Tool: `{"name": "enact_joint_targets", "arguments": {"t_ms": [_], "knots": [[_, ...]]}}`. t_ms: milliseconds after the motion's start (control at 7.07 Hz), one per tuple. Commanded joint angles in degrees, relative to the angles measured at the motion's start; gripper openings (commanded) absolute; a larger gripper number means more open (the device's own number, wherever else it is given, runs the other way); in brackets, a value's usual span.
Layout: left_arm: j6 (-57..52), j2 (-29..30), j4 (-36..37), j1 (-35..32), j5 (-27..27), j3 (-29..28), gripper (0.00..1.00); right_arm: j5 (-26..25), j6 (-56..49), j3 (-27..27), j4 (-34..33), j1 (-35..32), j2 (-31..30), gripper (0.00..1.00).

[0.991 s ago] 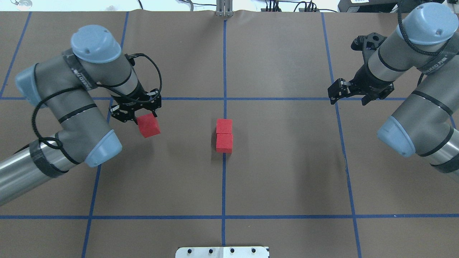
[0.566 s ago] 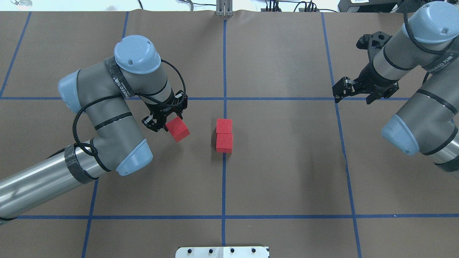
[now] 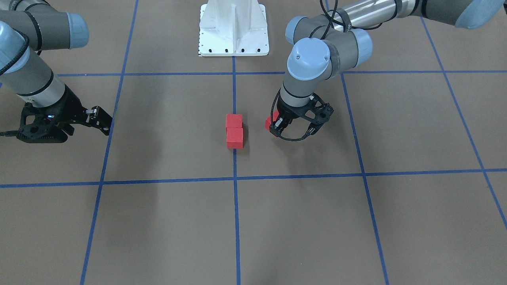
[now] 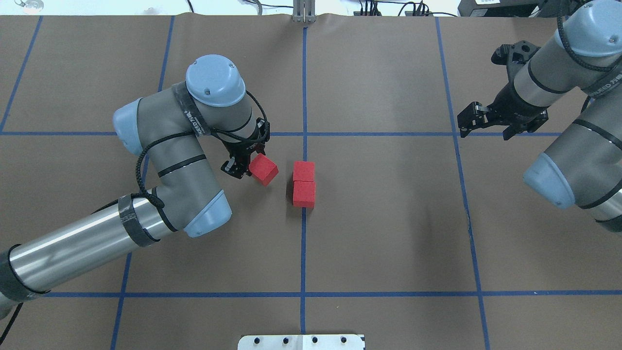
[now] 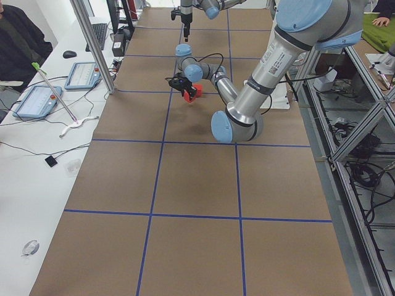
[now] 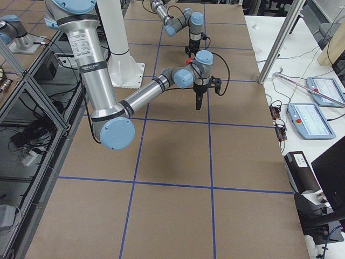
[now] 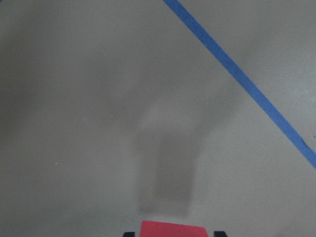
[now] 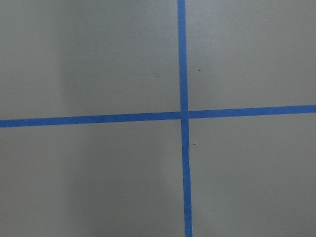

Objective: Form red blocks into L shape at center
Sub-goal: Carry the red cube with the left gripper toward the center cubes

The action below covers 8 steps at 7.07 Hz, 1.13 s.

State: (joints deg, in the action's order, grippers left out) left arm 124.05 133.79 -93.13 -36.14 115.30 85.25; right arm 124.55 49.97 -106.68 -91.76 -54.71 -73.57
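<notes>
Clutching one red block [image 4: 264,169], left tool [image 4: 250,164]

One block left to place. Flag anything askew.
Only the held block in the left claw: it sits turned diagonal to the grid, not square with the resting pair on the centre line. Nothing else stands out.

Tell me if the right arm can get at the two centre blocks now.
Probably yes. Only bare table lies between the right gripper and the paired blocks; the left gripper, holding the third block, is on their opposite side.
</notes>
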Motion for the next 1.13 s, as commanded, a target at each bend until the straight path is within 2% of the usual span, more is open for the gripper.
{"name": "enact_joint_targets", "arguments": {"t_ms": [0,708,991], "knots": [[10.6,1.2,-0.3,0.1,0.1,-2.1,0.00,1.8,-0.4,0.1,0.0,-1.8,-1.2,1.00],[26.4,1.4,-0.7,0.2,2.3,-2.7,0.00,1.7,-0.2,0.5,0.0,-1.7,-1.8,1.00],[31.6,1.7,-3.4,0.4,2.3,-4.5,0.00,1.7,-0.2,0.6,0.0,-1.7,-2.0,1.00]]}}
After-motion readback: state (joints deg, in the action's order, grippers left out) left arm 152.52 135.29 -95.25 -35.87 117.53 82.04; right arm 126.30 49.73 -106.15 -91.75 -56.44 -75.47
